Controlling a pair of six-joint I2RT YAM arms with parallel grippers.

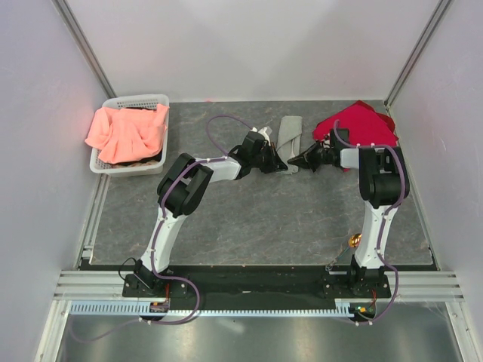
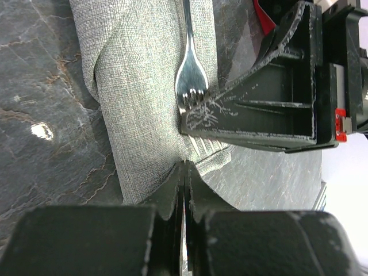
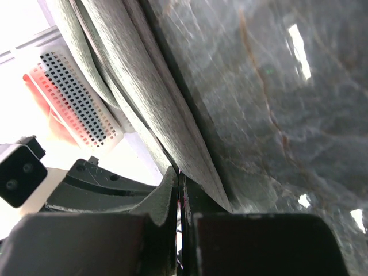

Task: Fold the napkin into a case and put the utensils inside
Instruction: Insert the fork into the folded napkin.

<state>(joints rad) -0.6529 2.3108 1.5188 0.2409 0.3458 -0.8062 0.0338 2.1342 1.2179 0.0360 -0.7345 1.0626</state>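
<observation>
1. Case (image 1: 290,134) is laid flat near the tabletop's far edge, mid-width; red cloth (image 1: 361,124) is noted at the far right corner.
2. Fork (image 2: 191,75) is laid along the case, tines toward its near end.
3. Left gripper (image 2: 185,172) is clenched at the case's near end; pinched cloth cannot be confirmed.
4. Right gripper (image 3: 179,187) is clenched, seen across the tines.

Plenty of room across the middle of the dark stone-look mat (image 1: 256,219), so a gripper could swing through between the two arms no problem. The back is tight though. The left gripper (image 1: 281,166) and right gripper (image 1: 298,161), both closed up, sit nose to nose at the near end of the folded grey-green cloth packet (image 1: 290,132). A rumpled red cloth (image 1: 358,124) crowds the right side, and a white perforated plastic basket (image 1: 139,99) blocks the back-left corner.
</observation>
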